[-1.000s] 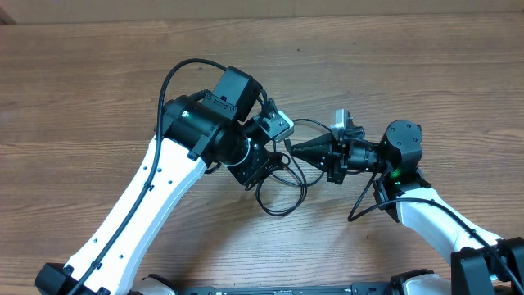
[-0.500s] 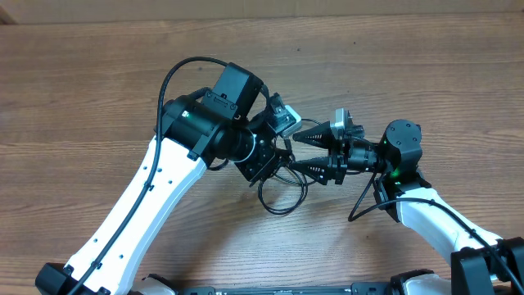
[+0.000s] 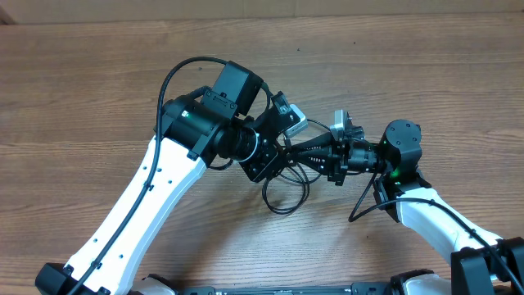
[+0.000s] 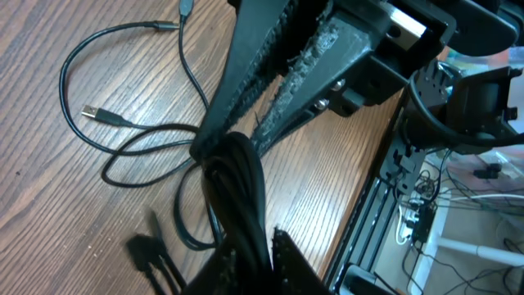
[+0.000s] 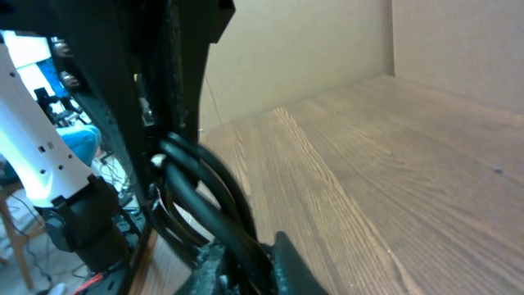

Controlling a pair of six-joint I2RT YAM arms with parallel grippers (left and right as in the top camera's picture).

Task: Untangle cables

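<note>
The cables (image 3: 282,212) are thin black cords, bunched mid-table between both grippers, with a loop hanging toward the front. My left gripper (image 3: 277,161) is shut on the bundle (image 4: 237,172), which runs up from between its jaws (image 4: 255,250). My right gripper (image 3: 291,150) comes in from the right and is shut on the same bundle, its tips (image 4: 225,146) just beyond my left fingers. In the right wrist view the cords (image 5: 196,184) rise out of its closed jaws (image 5: 246,246). Loose strands lie on the wood, one ending in a USB plug (image 4: 98,113).
The wooden table (image 3: 98,90) stretches to the left and back. A thicker black arm wire (image 3: 360,205) hangs beside the right arm. The table's near edge and a metal rail (image 4: 385,205) lie in front of the grippers. A cardboard wall (image 5: 327,49) stands at the back.
My right gripper stood open half a second ago and has shut on the bundle beside my left gripper. The left wrist has shifted slightly right, and the hanging loop has tightened.
</note>
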